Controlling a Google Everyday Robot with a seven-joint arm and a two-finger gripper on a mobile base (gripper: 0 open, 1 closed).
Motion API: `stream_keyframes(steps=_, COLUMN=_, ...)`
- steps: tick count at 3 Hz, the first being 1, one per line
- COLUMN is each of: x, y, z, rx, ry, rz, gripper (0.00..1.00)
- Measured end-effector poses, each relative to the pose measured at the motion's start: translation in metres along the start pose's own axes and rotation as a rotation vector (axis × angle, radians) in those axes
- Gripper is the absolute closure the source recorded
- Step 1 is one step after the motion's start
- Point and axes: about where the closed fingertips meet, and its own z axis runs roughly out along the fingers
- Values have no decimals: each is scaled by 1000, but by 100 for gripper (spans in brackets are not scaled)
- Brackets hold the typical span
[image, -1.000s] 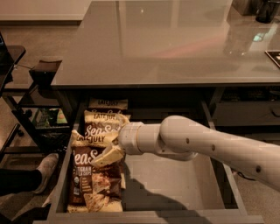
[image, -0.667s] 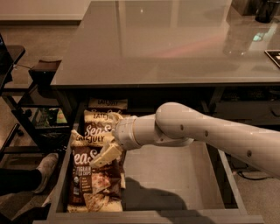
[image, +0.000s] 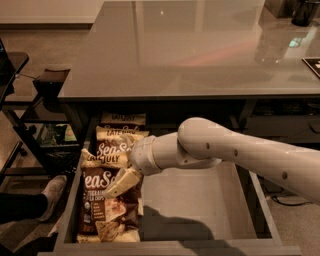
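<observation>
Gripper (image: 120, 184): low in the left side of the open drawer (image: 175, 247), angled down and to the left, on the end of the white arm (image: 240, 155).
Grip: lies against the brown chip bag (image: 102, 215); it is open.
Brown chip bag: flat in the drawer's front left corner.
Late July bags (image: 114, 142): stacked in a row behind it, toward the drawer's back.
Bench (image: 190, 50): glossy grey top above the drawer.

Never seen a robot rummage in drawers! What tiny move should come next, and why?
Probably ease down a little: the end effector sits over the front chip bag at the left of the open drawer, and no grip on it shows.
</observation>
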Motion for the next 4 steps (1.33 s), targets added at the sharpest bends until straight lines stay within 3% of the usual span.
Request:
stream_keyframes(steps=1, x=8, y=5, z=-6, rx=59, ry=87, rz=-20, gripper=0)
stream_keyframes(steps=2, x=25, y=12, z=-15, rx=115, ry=230, rz=-47, gripper=0)
stream_keyframes(steps=3, x=42, y=17, z=-22, rx=136, ry=311, rz=-46, gripper=0)
stream_keyframes(steps=4, x=42, y=17, z=-23, rx=136, ry=314, rz=-42, gripper=0)
